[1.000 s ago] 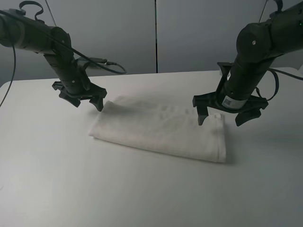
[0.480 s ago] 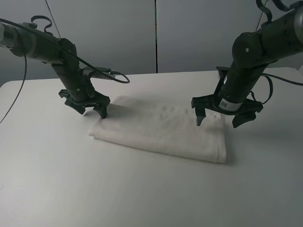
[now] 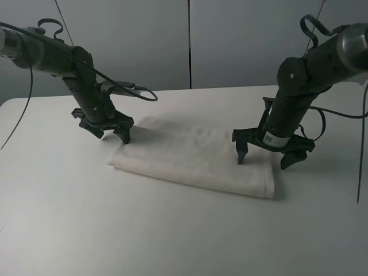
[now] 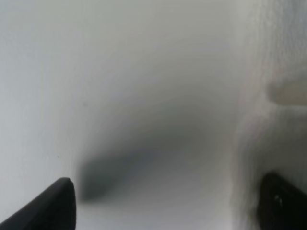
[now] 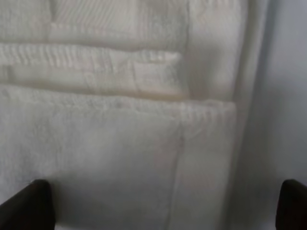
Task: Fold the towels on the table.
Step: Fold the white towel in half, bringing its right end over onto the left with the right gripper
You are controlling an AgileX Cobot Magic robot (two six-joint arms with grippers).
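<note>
The white towel [image 3: 192,155] lies folded into a long strip across the middle of the white table [image 3: 172,230]. My left gripper [image 3: 108,134] is open and low at the towel's far left corner, one finger by the cloth edge. In the left wrist view the towel's edge [image 4: 268,96] fills one side, with dark fingertips [image 4: 50,203] at the corners. My right gripper [image 3: 263,160] is open, straddling the towel's right end just above it. The right wrist view shows the folded layers and the stitched border band [image 5: 96,67] close up, with fingertips [image 5: 29,201] apart.
Grey wall panels [image 3: 190,40] stand behind the table. Black cables [image 3: 135,89] trail from the left arm over the table's back edge. Bare table surface lies in front of the towel.
The right gripper has dropped lower onto the towel's right end. The left gripper has moved right and down to the towel's far left corner, then held still.
</note>
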